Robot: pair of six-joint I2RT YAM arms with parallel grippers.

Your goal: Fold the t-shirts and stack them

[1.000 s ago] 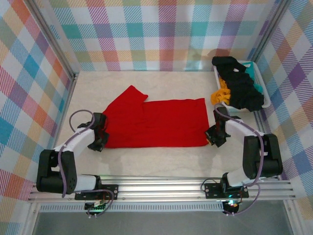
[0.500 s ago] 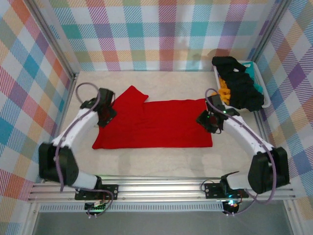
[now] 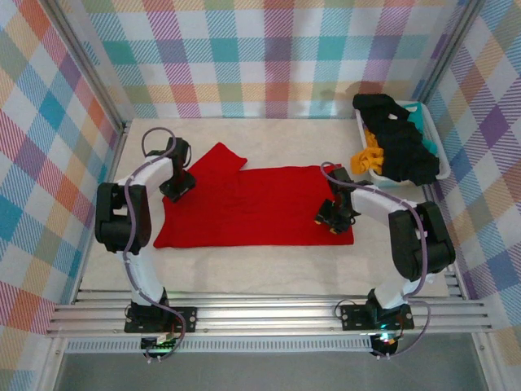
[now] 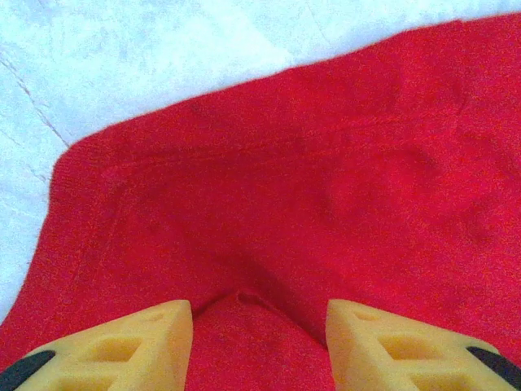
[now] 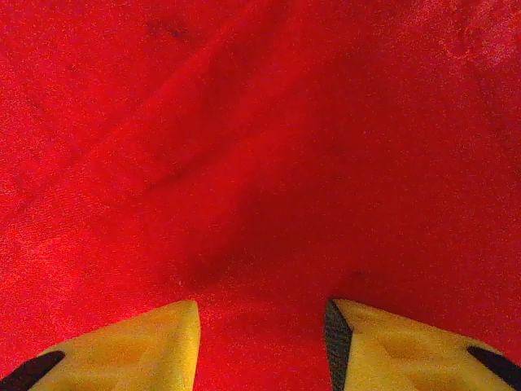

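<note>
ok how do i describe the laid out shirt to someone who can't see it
Start at the pale table ringed by plaid walls. In its middle lies the red t-shirt, folded in half lengthwise. The black shirt and orange-yellow shirt are heaped in the basket far right; this one lies out alone.

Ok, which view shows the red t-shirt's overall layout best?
Top external: the red t-shirt lies folded in half on the table, nearly its whole outline visible. The left wrist view gives a close-up of one rounded edge; the right wrist view, creased cloth up close.
</note>
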